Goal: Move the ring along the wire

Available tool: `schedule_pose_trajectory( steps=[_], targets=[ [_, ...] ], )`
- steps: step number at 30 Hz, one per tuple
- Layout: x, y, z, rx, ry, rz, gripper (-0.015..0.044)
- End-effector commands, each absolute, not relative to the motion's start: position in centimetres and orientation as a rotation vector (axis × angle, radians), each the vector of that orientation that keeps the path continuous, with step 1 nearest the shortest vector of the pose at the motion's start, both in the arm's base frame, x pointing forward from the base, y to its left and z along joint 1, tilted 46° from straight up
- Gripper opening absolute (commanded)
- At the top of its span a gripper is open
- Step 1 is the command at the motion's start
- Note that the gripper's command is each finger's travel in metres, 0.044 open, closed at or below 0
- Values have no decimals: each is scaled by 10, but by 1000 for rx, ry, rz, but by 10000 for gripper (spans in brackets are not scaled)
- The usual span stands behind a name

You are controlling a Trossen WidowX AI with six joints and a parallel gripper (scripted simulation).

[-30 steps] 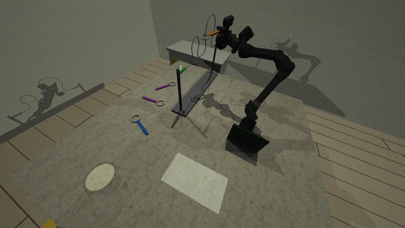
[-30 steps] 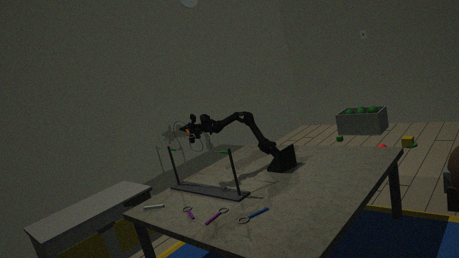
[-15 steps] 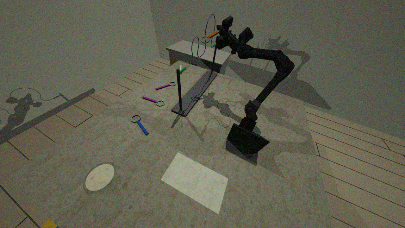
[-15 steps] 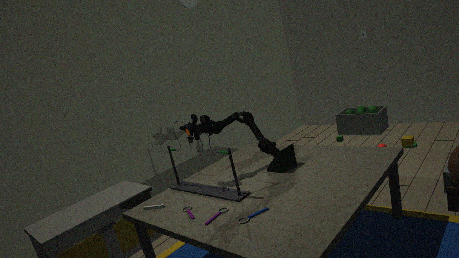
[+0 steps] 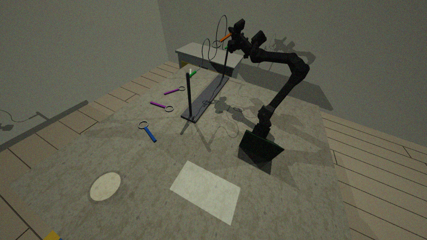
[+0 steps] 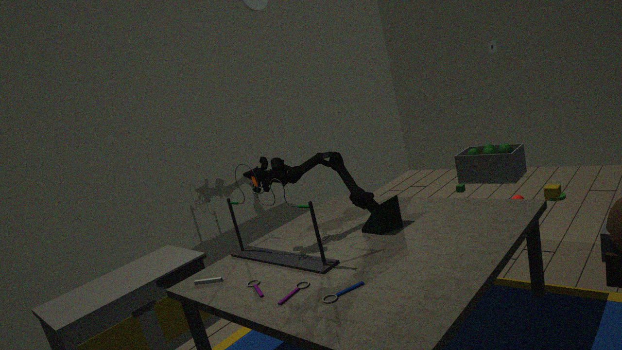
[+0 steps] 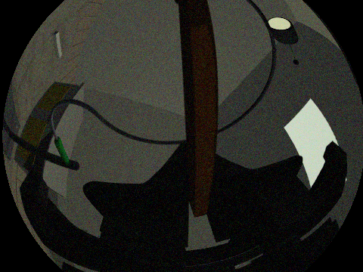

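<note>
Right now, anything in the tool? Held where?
Yes: the tool grips the ring by its orange handle, at the end away from the loop. Exact contact spot can't be told.
</note>
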State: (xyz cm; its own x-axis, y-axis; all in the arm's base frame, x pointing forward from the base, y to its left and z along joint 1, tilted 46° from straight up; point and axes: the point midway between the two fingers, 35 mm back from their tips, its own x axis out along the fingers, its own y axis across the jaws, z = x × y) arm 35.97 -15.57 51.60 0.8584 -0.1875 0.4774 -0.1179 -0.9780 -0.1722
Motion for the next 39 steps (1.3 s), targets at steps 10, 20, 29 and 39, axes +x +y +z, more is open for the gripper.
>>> schedule_pose_trajectory(
  steps=[10, 20, 29, 39],
  targets=[
    [354, -178, 512, -2800, 264, -769, -150],
    [348, -204, 501, -2622, 315, -764, -150],
    [341, -230, 482, -2407, 369, -753, -150],
    [335, -255, 454, -2157, 422, -733, -150]
  ],
)
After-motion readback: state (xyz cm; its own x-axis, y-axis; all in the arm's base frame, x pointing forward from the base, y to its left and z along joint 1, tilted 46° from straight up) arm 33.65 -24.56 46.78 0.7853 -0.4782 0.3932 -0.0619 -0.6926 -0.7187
